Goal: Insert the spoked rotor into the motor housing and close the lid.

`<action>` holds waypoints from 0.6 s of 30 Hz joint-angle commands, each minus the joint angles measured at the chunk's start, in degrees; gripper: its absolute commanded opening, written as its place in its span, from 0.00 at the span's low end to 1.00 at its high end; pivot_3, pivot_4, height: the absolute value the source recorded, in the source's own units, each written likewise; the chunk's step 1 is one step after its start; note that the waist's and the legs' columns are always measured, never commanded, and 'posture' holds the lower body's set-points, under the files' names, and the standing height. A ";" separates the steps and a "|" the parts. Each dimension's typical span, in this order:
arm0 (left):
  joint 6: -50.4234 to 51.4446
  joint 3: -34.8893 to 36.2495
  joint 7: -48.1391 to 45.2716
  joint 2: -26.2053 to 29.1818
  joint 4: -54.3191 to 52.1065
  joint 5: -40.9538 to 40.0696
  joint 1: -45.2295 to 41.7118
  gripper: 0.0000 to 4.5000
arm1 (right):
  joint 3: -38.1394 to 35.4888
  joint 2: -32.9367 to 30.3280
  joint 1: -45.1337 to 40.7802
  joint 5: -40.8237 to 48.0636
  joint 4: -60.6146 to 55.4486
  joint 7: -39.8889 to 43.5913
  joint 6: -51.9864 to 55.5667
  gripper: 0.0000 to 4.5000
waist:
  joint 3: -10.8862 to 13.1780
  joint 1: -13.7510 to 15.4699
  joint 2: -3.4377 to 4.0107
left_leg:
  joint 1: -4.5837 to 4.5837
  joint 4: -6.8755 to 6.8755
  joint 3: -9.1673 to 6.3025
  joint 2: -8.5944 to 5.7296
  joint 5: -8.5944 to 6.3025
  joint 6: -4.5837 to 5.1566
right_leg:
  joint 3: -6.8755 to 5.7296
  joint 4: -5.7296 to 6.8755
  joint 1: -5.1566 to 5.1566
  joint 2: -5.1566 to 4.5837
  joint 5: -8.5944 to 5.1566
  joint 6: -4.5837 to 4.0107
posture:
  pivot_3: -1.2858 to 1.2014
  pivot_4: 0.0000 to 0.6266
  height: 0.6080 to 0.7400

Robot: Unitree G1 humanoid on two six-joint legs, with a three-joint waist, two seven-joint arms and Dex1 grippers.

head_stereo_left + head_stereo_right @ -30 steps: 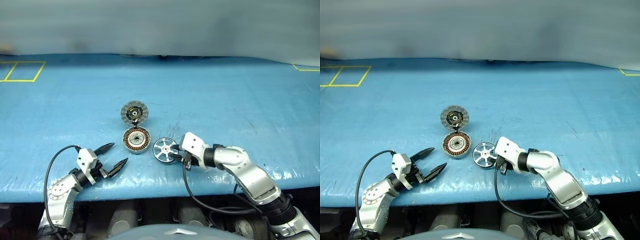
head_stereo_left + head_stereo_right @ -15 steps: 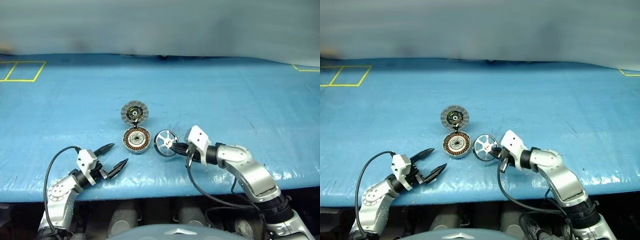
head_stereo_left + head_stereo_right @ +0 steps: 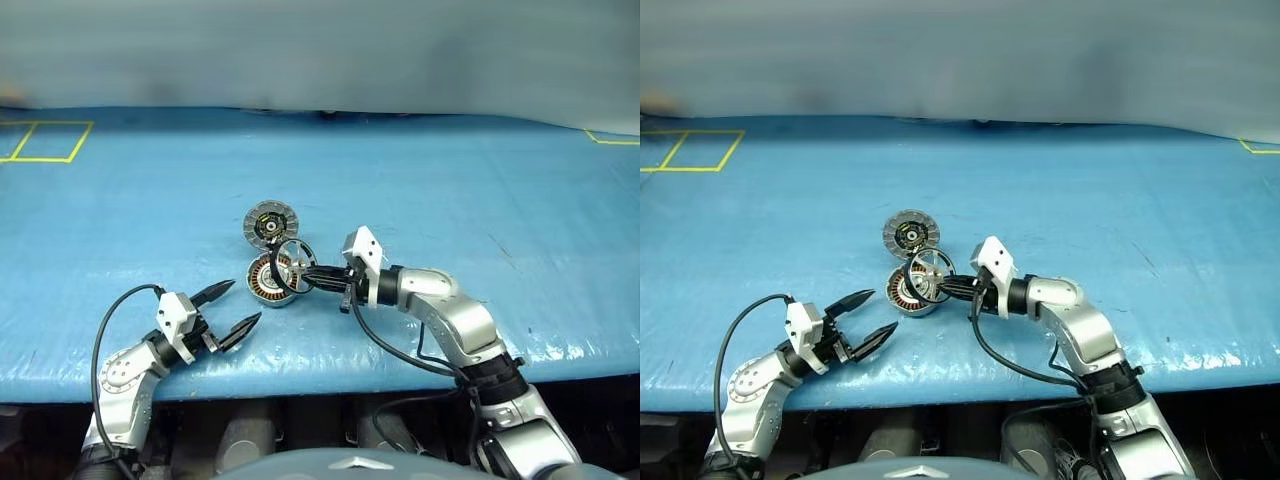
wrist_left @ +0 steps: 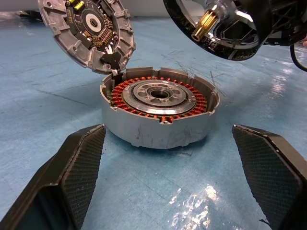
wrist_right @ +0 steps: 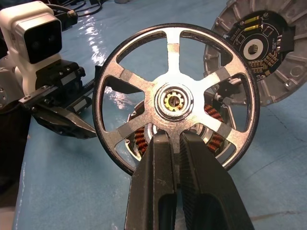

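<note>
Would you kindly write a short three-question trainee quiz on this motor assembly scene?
1. True or false: the right gripper holds the spoked rotor off the table.
2. The lid is: A) shut on the motor housing, B) tilted up open behind it, C) in the left gripper.
3. Fill in: the left gripper's jaws are ____.

Key: 1 true; 2 B; 3 open.

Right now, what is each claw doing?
Left claw: open, empty.
Right claw: closed on the spoked rotor, over the motor housing.
</note>
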 commanded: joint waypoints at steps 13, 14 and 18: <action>-1.85 0.06 0.36 -0.24 -0.55 0.29 0.47 1.00 | 3.34 3.90 -5.59 -2.33 8.71 4.29 -5.40 0.01 | 0.00 -0.20 0.01 | 0.03 0.02 0.00 0.01 -0.04 -0.08 | 0.01 0.04 0.00 0.01 0.01 -0.01 | 0.52 0.24 1.00; -1.86 0.06 0.43 -0.25 -0.59 0.32 0.55 1.00 | 3.43 4.09 -5.81 -2.55 9.37 4.29 -5.66 0.01 | 0.00 -0.18 0.00 | 0.03 0.02 0.00 0.01 -0.04 -0.08 | 0.01 0.05 0.00 0.01 0.01 -0.01 | 0.52 0.24 1.00; -1.90 0.13 0.76 -0.28 -0.78 0.40 0.78 1.00 | 3.53 4.43 -6.60 -3.76 11.92 3.84 -6.81 0.01 | 0.00 -0.20 0.01 | 0.03 0.03 -0.01 0.01 -0.05 -0.10 | 0.00 0.05 0.02 0.00 0.01 -0.01 | 0.52 0.24 1.00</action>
